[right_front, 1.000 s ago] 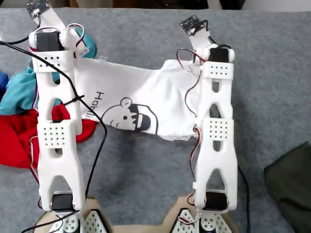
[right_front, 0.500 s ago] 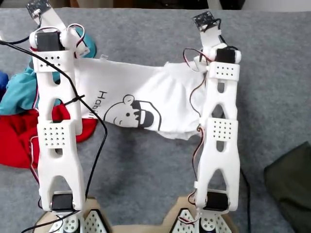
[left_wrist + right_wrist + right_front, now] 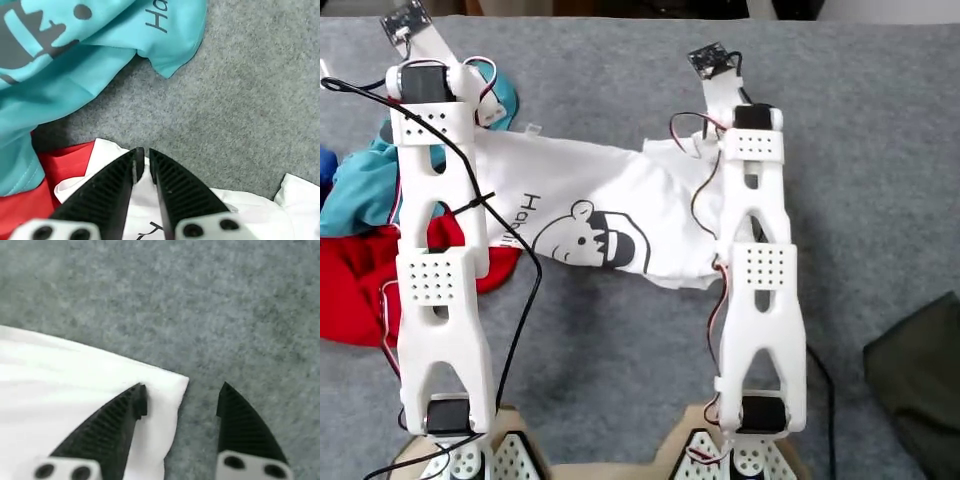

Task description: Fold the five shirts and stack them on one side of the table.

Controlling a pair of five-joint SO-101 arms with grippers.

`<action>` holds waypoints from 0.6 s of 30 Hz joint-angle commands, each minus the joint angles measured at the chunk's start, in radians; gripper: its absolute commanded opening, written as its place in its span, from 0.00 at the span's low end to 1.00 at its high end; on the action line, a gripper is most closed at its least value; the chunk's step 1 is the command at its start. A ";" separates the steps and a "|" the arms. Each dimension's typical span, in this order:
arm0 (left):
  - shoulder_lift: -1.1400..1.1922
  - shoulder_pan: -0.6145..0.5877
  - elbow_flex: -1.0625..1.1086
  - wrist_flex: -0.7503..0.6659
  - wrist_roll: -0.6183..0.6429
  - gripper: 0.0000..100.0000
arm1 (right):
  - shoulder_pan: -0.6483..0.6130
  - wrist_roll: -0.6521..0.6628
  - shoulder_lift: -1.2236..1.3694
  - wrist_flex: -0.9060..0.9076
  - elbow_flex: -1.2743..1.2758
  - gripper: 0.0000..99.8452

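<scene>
A white shirt (image 3: 590, 190) with a cartoon face print lies spread on the grey table (image 3: 620, 380) between my two arms. In the left wrist view my left gripper (image 3: 143, 152) is shut on the white shirt's (image 3: 100, 155) edge, beside the red one. My right gripper (image 3: 182, 390) is open at the white shirt's (image 3: 60, 370) far right corner, one finger on the cloth, the other over bare table. A teal shirt (image 3: 355, 195) and a red shirt (image 3: 350, 280) lie heaped at the left under my left arm (image 3: 435, 200).
A bit of blue cloth (image 3: 325, 165) shows at the far left edge. A dark green garment (image 3: 920, 370) lies at the right near corner. Bare grey table stretches to the right of my right arm (image 3: 755, 220) and in front of the white shirt.
My right arm swung a little right, then back left, and the white shirt's right edge shifted left and bunched with it. The left arm stayed put.
</scene>
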 commanded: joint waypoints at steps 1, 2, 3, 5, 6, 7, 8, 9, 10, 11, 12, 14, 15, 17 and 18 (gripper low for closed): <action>-0.067 -0.002 -0.005 0.009 -0.006 0.02 | -0.044 0.074 -0.074 0.018 0.004 0.24; -0.067 -0.002 -0.005 0.009 -0.006 0.02 | -0.050 0.100 -0.073 0.018 0.004 0.23; -0.067 -0.002 -0.002 0.009 -0.006 0.02 | -0.051 0.118 -0.073 0.020 0.005 0.20; -0.067 -0.005 0.000 0.009 -0.006 0.02 | -0.048 0.129 -0.073 0.017 0.005 0.13; -0.067 -0.006 0.002 0.009 -0.006 0.02 | -0.048 0.133 -0.071 0.017 0.005 0.10; -0.067 -0.008 0.002 0.009 -0.006 0.02 | -0.048 0.133 -0.071 0.017 0.005 0.07; -0.067 -0.009 0.003 0.009 -0.014 0.02 | -0.048 0.133 -0.071 0.017 0.005 0.05; -0.067 -0.009 0.003 0.009 -0.021 0.02 | -0.048 0.133 -0.071 0.017 0.005 0.04; -0.067 -0.009 0.003 0.009 -0.028 0.02 | -0.048 0.133 -0.071 0.018 0.005 0.04; -0.067 -0.009 0.003 0.009 -0.028 0.02 | -0.048 0.129 -0.071 0.018 0.005 0.04; -0.067 -0.009 0.003 0.009 -0.031 0.02 | -0.047 0.127 -0.071 0.020 0.005 0.04; -0.067 -0.011 0.003 0.009 -0.034 0.02 | -0.047 0.127 -0.071 0.020 0.005 0.04; -0.067 -0.011 0.003 0.009 -0.034 0.02 | -0.047 0.127 -0.071 0.020 0.005 0.04; -0.067 -0.011 0.003 0.009 -0.034 0.02 | -0.047 0.126 -0.073 0.021 0.004 0.03; -0.067 -0.011 0.003 0.009 -0.034 0.02 | -0.044 0.126 -0.073 0.023 0.001 0.02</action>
